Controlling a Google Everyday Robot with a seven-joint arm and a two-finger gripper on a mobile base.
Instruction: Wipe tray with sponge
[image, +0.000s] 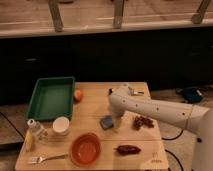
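The dark green tray (50, 98) with a raised rim lies at the table's far left. The small light-blue sponge (106, 122) lies flat on the wooden table near its middle, well right of the tray. My gripper (116, 123) hangs from the white arm (155, 111) and sits directly at the sponge's right edge, low over the table.
An orange bowl (85, 148) stands at the front, a white cup (61, 125) left of it. A fork (45, 158), a small bottle (35, 131), an orange fruit (78, 95), a dark reddish cluster (142, 121) and a dark brown item (128, 149) lie around.
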